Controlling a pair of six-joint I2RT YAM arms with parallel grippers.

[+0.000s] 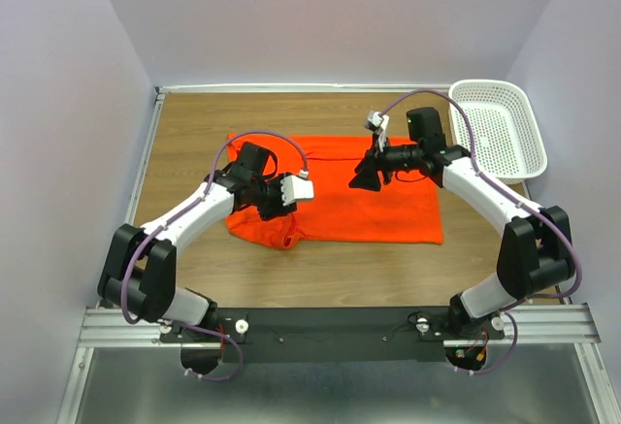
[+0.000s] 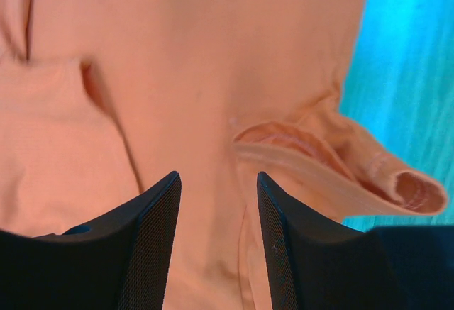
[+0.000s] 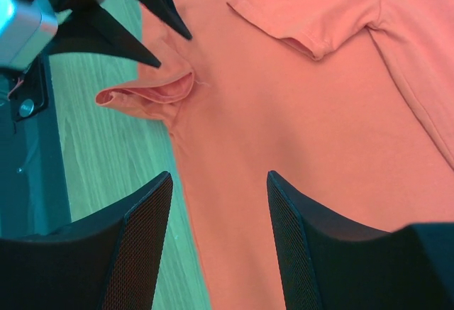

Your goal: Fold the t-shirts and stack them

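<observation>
— How far along?

— Early, by the look of it. One t-shirt (image 1: 349,191) flat on the middle of the table (image 1: 194,133), a rough rectangle. At its near left corner, bunched cloth and a loose sleeve (image 2: 340,161) sticking out, cuff curled open. Farther in, a turned-in sleeve (image 3: 305,19) lying flat on the body. No stack anywhere.

— And the grippers?

— Left gripper (image 2: 217,176) low over the left part of the cloth, jaws apart, gripping nothing. Right gripper (image 3: 218,175) over the middle, seemingly higher, jaws apart too, holding nothing.

— Left to do?

— Probably most of it: tucking that loose sleeve, folding across, then placing.

— Anything in one view and not another?

— From above: the whole outline, both arms, and a white basket (image 1: 500,123) at the far right corner of the table. Missing there: any clear look at either jaw gap. From the left wrist: the curled cuff close up, bare table just past it. From the right wrist: the left fingers just beside that cuff, plus the turned-in sleeve, which the left wrist misses.
</observation>
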